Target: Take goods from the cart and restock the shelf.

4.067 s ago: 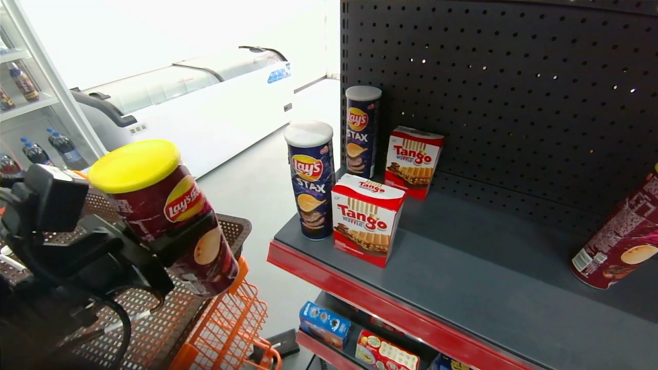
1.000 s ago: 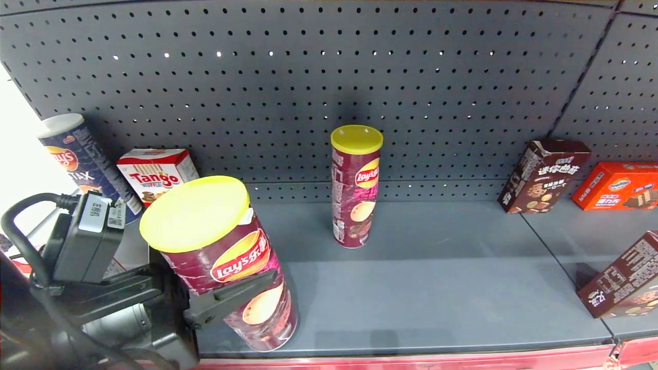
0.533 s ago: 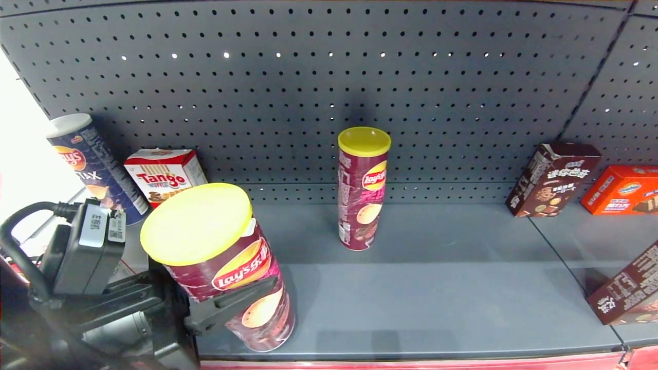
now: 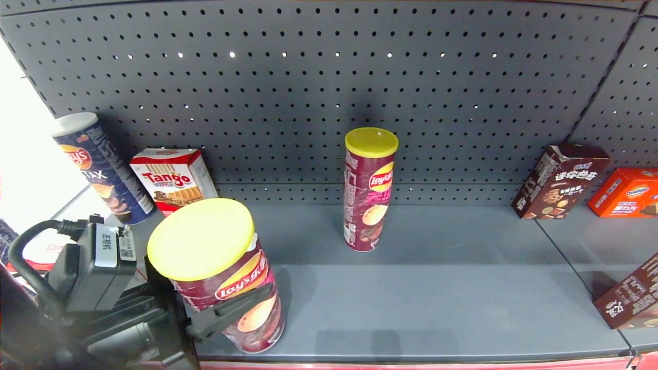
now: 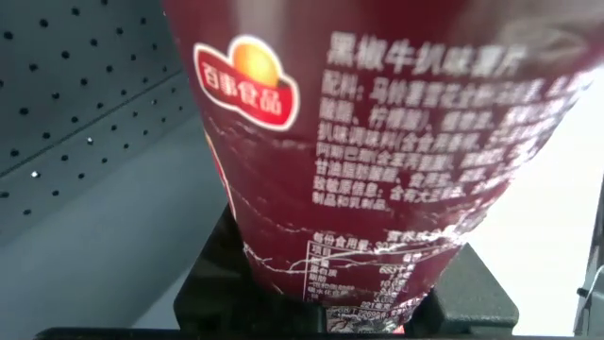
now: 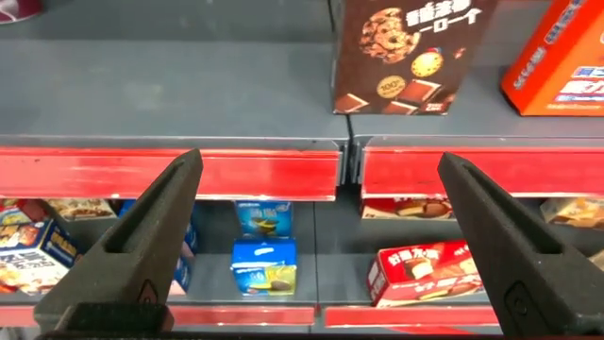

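The near can (image 4: 226, 288) and far can (image 4: 367, 195) were maroon with yellow lids. The left can (image 4: 100, 169) was navy, white-lidded; the box (image 4: 172, 180) beside it red and white. The shelf (image 4: 437, 288) was grey, red-edged; the pegboard (image 4: 308, 77) dark grey, dotted with holes.

We see a dark grey pegboard wall (image 4: 308, 77) across the upper frame, a grey shelf (image 4: 437, 308) below it, bright white glare (image 4: 20, 154) at the left edge

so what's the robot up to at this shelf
It is restocking. The left gripper is shut on a maroon chip can with a yellow lid, holding it at the front edge of the grey shelf. A matching can stands upright farther back near the pegboard. The right gripper is open and holds nothing.
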You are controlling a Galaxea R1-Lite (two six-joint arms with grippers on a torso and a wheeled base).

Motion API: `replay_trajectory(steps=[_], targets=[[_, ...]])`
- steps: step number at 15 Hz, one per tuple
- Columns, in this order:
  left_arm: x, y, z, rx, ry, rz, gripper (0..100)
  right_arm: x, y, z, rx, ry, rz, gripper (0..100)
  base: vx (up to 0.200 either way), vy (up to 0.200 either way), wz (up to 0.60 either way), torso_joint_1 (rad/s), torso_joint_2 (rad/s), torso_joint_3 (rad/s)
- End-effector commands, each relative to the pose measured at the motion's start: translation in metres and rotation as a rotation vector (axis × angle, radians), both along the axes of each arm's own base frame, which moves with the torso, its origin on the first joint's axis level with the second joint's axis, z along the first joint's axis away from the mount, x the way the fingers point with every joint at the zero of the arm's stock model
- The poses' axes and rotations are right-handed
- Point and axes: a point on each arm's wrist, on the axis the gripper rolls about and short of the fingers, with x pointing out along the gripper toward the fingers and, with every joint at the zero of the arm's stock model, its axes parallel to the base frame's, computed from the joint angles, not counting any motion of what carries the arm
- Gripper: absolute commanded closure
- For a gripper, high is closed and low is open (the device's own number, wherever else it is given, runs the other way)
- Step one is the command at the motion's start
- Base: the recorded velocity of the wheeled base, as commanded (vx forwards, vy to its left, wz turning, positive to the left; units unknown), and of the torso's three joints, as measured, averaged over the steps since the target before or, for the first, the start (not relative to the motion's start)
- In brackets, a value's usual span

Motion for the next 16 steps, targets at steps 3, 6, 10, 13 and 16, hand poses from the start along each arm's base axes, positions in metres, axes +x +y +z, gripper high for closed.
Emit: replay_trajectory(steps=[3, 6, 10, 13, 16], targets=[[0.001, 0.000, 0.001, -0.004, -0.003, 0.017, 100, -0.007, 0.003, 0.057, -0.058, -0.097, 0.127, 0, 0.000, 0.000, 0.00, 0.000, 0.00, 0.000], [0.002, -0.001, 0.002, -0.003, -0.008, 0.016, 100, 0.004, 0.003, 0.095, 0.009, -0.037, 0.192, 0, 0.000, 0.000, 0.00, 0.000, 0.00, 0.000], [0.003, -0.001, 0.005, -0.014, -0.010, 0.019, 100, 0.020, 0.005, 0.118, -0.035, 0.004, 0.341, 0, 0.000, 0.000, 0.00, 0.000, 0.00, 0.000], [0.004, -0.001, 0.006, -0.017, -0.013, 0.017, 100, 0.036, 0.008, 0.132, -0.083, 0.039, 0.440, 0, 0.000, 0.000, 0.00, 0.000, 0.00, 0.000], [0.005, -0.002, 0.009, -0.029, -0.013, 0.016, 100, 0.076, 0.018, 0.162, -0.087, 0.045, 0.513, 0, 0.000, 0.000, 0.00, 0.000, 0.00, 0.000]])
